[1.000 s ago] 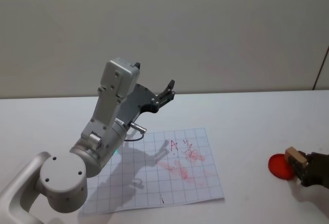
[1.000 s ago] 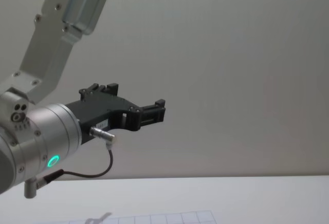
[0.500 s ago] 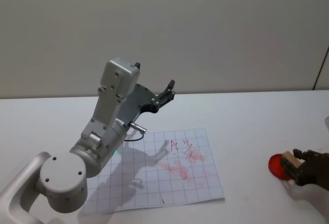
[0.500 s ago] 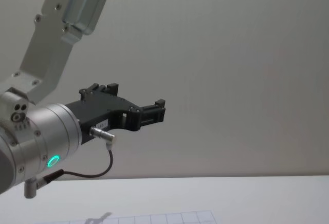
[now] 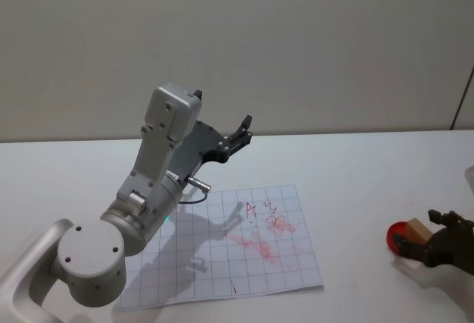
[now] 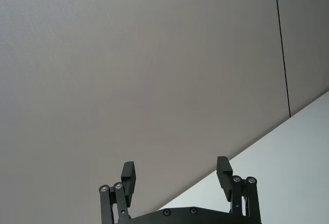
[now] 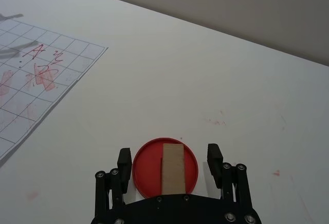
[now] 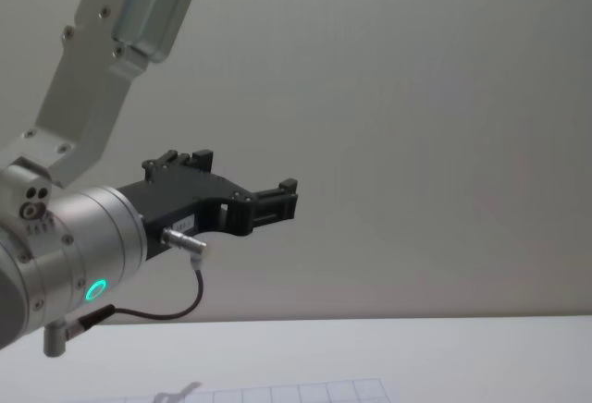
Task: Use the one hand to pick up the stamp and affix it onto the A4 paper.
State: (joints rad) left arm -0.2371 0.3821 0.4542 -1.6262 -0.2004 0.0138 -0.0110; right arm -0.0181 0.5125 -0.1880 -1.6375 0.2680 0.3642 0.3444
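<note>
In the head view, the right gripper (image 5: 435, 235) sits at the far right edge of the white table (image 5: 370, 167), and its black fingers now stand apart. A second ago they were clamped on the stamp (image 5: 417, 230), which was already down on the red ink pad (image 5: 404, 235); now the small wooden block rests on the pad, free of the fingers. So the stamp has been put down or dipped on the pad rather than carried to the A4 paper (image 5: 222, 249), which lies well apart to the left, a thin gridded sheet already smeared with red marks. By my judgement the affixing is not yet done in this pass. The left gripper (image 5: 241, 132) is raised above the table behind the paper, parked.

In the left wrist view, the left gripper (image 6: 176, 176) shows two slim angular black fingers spread wide with nothing between them, against a plain grey wall.

In the right wrist view, the stamp (image 7: 172, 167) is a flat, light-brown rectangle lying across the round, glossy red ink pad (image 7: 146, 168). The right gripper (image 7: 169, 158) brackets the pad, fingers released on either side, not touching the block.

In the chest view, the left gripper (image 8: 282, 201) hangs in the air on its silver arm, matte black plastic.
</note>
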